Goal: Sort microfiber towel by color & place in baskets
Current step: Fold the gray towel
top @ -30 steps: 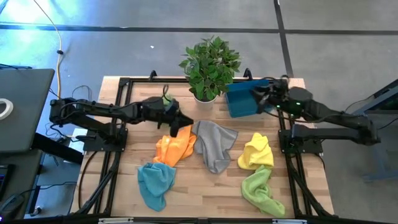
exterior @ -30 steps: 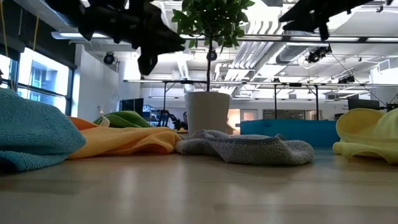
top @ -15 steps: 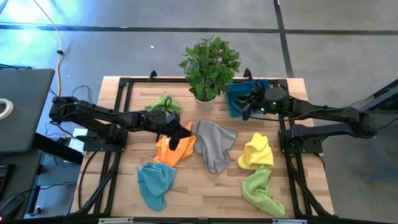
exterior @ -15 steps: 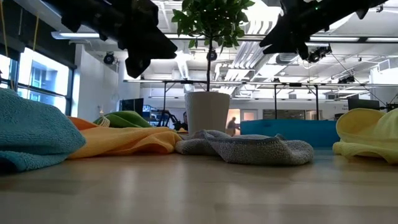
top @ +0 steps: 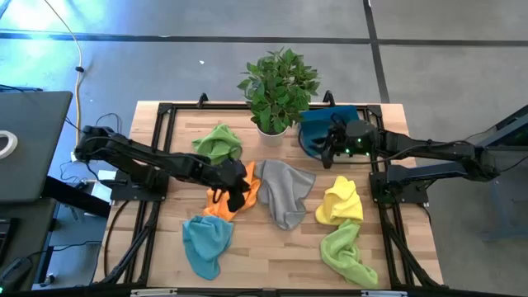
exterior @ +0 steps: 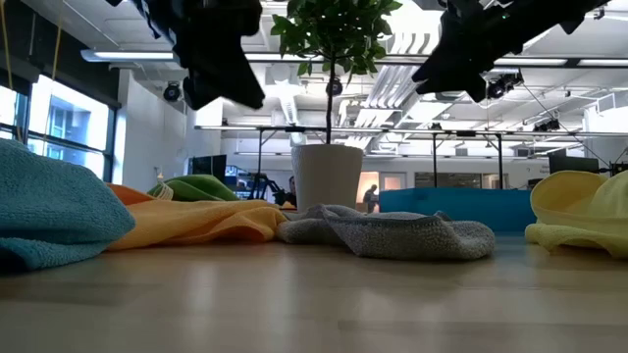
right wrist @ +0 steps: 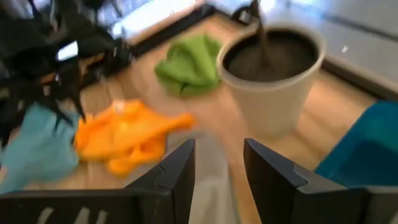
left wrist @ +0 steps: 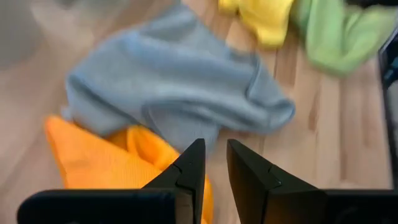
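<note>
Six microfiber towels lie crumpled on the wooden table: green (top: pixel 219 142) far left, orange (top: pixel 224 202), grey (top: pixel 285 191), yellow (top: pixel 340 200), light green (top: pixel 346 252) and teal (top: pixel 206 243) near the front. The teal-blue basket (top: pixel 312 125) rests on the table at the far right, beside the plant pot. My left gripper (left wrist: pixel 212 152) hovers over the orange towel's edge next to the grey towel (left wrist: pixel 180 81), its fingers a narrow gap apart with nothing between them. My right gripper (right wrist: pixel 219 152) hangs open above the basket's near left corner, also holding nothing.
A white pot (top: pixel 274 125) with a leafy plant stands at the far middle, between the green towel and the basket. Black frame rails run along the table's left and right sides. Bare wood shows between the towels and along the front edge.
My left gripper has swung from beside the green towel toward the near edge and tipped downward, ending above the orange towel; the green towel now lies uncovered. My right gripper has moved a little toward the table's left and sunk over the basket.
</note>
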You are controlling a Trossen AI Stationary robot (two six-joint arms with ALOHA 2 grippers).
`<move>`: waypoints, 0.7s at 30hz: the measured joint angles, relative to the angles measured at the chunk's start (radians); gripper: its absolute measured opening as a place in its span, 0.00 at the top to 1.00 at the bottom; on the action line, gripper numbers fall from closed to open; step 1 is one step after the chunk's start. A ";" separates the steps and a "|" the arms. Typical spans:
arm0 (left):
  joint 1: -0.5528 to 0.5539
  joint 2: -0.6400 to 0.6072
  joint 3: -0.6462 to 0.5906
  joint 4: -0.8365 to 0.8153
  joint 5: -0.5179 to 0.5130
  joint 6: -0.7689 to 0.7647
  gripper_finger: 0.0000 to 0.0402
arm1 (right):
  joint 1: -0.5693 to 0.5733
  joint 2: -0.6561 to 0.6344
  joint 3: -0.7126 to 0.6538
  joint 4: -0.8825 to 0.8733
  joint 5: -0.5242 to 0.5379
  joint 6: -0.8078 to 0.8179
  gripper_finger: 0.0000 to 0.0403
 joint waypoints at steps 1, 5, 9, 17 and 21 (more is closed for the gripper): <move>-0.007 0.018 0.008 -0.019 0.004 0.000 0.86 | 0.016 0.002 0.011 -0.029 -0.002 0.000 0.68; -0.028 0.092 0.037 -0.070 0.006 -0.002 0.86 | 0.084 0.043 0.104 -0.150 0.038 0.012 0.68; -0.039 0.151 0.058 -0.075 0.031 -0.012 0.86 | 0.144 0.116 0.214 -0.282 0.081 0.082 0.68; -0.057 0.218 0.058 -0.161 0.020 -0.045 0.86 | 0.252 0.282 0.347 -0.581 0.016 0.280 0.68; -0.057 0.244 0.057 -0.232 -0.011 -0.045 0.86 | 0.315 0.341 0.352 -0.599 0.003 0.337 0.68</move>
